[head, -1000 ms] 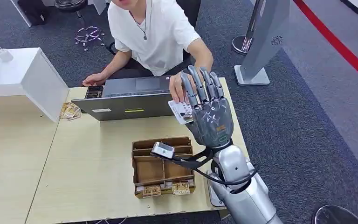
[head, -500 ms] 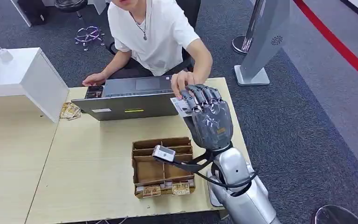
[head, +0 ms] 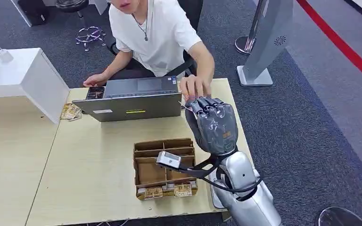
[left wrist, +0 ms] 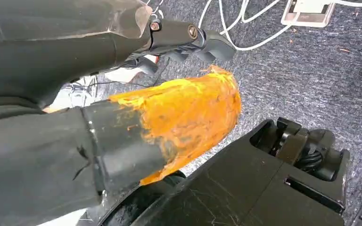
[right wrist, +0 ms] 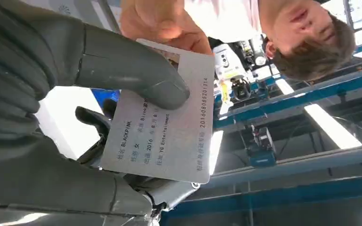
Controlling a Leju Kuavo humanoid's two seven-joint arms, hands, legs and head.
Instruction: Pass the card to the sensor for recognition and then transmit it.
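One card (right wrist: pixel 167 125) pinched under thumb of right hand (head: pixel 212 123), raised above far right corner of worktop (head: pixel 99 165). Long axis directed away from robot toward person's hand (head: pixel 195 87), already touching card's far edge. Handover judged imminent; grip required. Left hand (left wrist: pixel 122 117) hanging low beside body, open and empty.

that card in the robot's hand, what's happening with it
The robot's right hand holds a card, thumb pressed on its face, raised over the far edge of the table beside the laptop. A seated person's hand has hold of the card's far end, so a handover looks underway.
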